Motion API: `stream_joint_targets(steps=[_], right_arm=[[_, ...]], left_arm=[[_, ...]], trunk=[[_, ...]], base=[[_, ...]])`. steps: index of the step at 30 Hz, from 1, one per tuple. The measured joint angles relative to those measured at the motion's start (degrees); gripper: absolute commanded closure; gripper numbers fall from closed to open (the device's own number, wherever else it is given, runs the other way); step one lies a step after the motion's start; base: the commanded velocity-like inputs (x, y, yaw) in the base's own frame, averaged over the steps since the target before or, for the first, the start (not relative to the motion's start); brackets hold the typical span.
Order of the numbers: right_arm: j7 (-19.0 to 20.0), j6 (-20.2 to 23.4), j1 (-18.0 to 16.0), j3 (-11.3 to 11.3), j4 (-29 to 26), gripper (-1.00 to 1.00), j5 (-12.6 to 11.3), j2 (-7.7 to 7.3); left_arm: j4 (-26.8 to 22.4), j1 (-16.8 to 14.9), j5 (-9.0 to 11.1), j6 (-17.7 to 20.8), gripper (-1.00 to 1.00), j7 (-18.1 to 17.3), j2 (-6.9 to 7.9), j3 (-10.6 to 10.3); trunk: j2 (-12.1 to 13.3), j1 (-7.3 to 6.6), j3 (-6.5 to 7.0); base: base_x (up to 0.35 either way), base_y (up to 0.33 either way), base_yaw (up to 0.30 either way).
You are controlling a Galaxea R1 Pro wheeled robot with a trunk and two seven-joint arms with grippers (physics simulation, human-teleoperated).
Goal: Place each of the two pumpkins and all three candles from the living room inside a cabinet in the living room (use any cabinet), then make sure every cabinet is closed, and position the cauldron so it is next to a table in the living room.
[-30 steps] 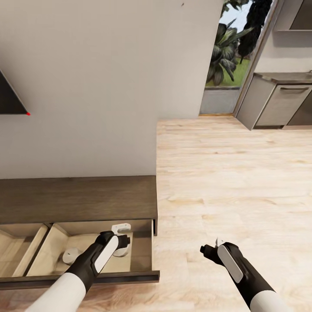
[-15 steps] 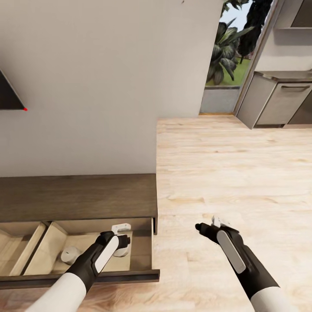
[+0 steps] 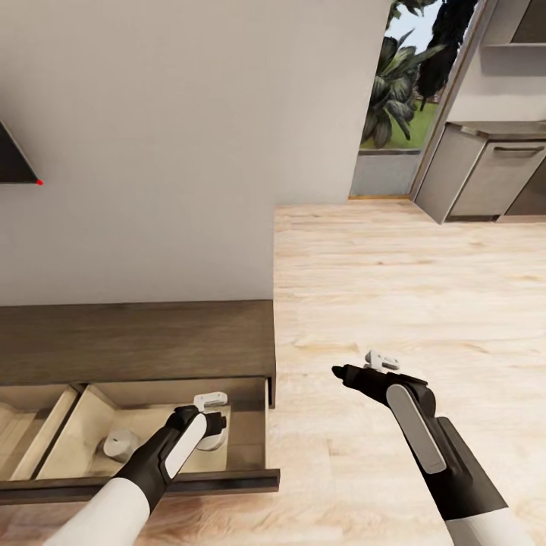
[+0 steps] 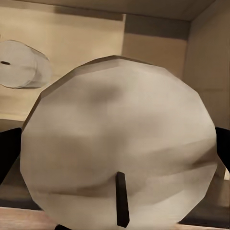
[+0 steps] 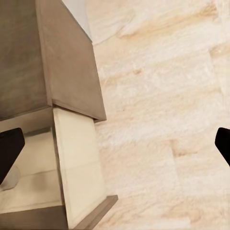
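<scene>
The dark-brown cabinet (image 3: 136,341) stands against the wall with its drawer (image 3: 152,484) pulled out. My left gripper (image 3: 216,423) reaches down into the drawer's right compartment. A cream candle (image 4: 120,148) with a dark wick sits between its widely spread fingers (image 4: 7,153), and the gripper is holding it. That candle (image 3: 214,442) is held above the drawer floor. A second candle (image 3: 120,444) stands upright further left in the same compartment, candle (image 4: 21,64). My right gripper (image 3: 345,373) hovers open and empty over the plank floor beside the cabinet's end (image 5: 62,62). Pumpkins, cauldron and table are out of view.
A plain wall (image 3: 189,152) rises behind the cabinet, with a black screen corner (image 3: 11,163) at the far left. Light plank floor (image 3: 409,288) stretches right toward a glazed opening with plants (image 3: 394,91) and grey kitchen units (image 3: 485,174).
My right arm has reached forward and slightly left over the floor. The left arm and the candles have stayed put. The head view has shifted slightly.
</scene>
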Motion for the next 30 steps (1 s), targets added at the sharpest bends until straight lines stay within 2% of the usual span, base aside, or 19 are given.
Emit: stream_joint_targets(steps=[9, 15, 21, 30], right_arm=[[0.3, 1.1, 0.1, 0.0, -1.4, -1.0, -0.1, 0.11], [0.3, 1.2, 0.1, 0.1, -1.5, -1.0, -0.1, 0.27], [0.3, 1.2, 0.1, 0.1, -1.6, -1.0, -0.1, 0.31], [0.3, 1.2, 0.0, 0.0, -1.5, -1.0, -0.1, 0.23]], left_arm=[[-0.2, -0.4, -0.3, -0.3, 1.0, 0.0, 0.05, -0.1], [0.0, -0.5, -0.7, -0.5, 1.0, 0.0, 0.09, 0.8], [0.1, -0.5, -0.8, -3.0, 1.0, 0.0, 0.26, 0.9], [0.1, -0.5, -0.8, -3.7, 1.0, 0.2, 0.34, 0.9]], trunk=[[-3.6, 1.98, -1.61], [-6.0, 3.3, -2.69], [-8.4, 4.61, -3.77], [-12.0, 6.59, -5.39]], base=[[0.0, 0.0, 0.0], [0.0, 0.0, 0.0], [0.0, 0.0, 0.0], [0.0, 0.0, 0.0]])
